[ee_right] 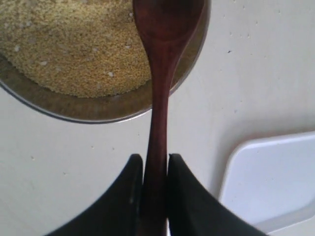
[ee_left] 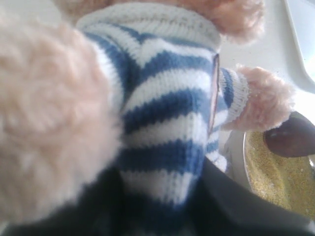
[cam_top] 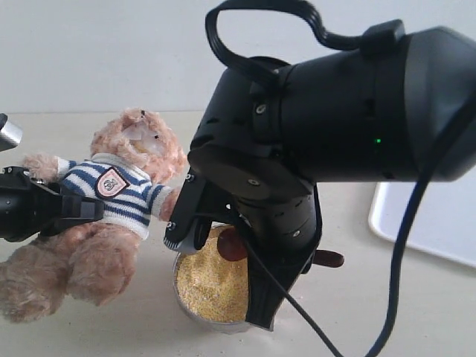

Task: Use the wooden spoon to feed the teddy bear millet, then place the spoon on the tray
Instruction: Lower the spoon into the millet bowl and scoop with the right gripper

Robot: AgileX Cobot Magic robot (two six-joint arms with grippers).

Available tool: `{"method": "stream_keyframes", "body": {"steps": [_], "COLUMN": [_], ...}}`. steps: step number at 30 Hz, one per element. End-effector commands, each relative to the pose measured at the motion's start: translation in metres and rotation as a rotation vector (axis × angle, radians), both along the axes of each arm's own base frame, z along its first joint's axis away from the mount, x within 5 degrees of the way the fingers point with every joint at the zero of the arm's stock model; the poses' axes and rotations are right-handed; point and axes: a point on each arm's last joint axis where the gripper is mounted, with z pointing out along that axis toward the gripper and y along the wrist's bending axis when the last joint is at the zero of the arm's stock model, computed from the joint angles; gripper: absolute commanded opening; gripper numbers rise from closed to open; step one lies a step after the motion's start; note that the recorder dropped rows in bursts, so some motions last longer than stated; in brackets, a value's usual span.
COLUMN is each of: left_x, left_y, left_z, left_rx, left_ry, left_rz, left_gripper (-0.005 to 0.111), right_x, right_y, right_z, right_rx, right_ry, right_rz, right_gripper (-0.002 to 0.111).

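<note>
The right gripper (ee_right: 155, 160) pinches the spoon (ee_right: 160, 98), head over the millet (ee_right: 74, 49) in the bowl (ee_right: 98, 110). The left gripper (cam_top: 78, 210) holds the bear (cam_top: 119, 186) beside the bowl. Scoop shallow, lift level.

Left hand (cam_top: 82, 210) reaches sideways, gripping; right hand (ee_right: 155, 164) points down, gripping.

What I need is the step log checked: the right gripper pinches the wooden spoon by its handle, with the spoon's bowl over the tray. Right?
Not quite. The right gripper does pinch the wooden spoon by its handle, but the spoon's bowl is over the millet, not the tray; the right wrist view shows it.
</note>
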Motion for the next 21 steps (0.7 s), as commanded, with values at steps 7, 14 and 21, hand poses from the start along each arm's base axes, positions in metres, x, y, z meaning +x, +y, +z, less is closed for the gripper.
{"method": "stream_keyframes", "body": {"steps": [7, 14, 21], "left_x": [0.0003, 0.0002, 0.0002], "left_y": [-0.0013, -0.0015, -0.0015], "left_z": [0.0011, 0.0011, 0.0011], "left_rx": [-0.011, -0.013, -0.013], "left_ry": [-0.004, -0.003, -0.003], "left_rz": [0.003, 0.002, 0.002], "left_gripper": [0.005, 0.005, 0.005], "right_x": [-0.0017, -0.0012, -0.0007], "right_y": [0.0038, 0.0049, 0.0062], "right_z": [-0.007, -0.007, -0.0069], "right_rx": [0.011, 0.027, 0.033], "right_ry": [0.041, 0.033, 0.031], "right_rz": [0.012, 0.004, 0.03], "right_gripper": [0.0, 0.0, 0.0]}}
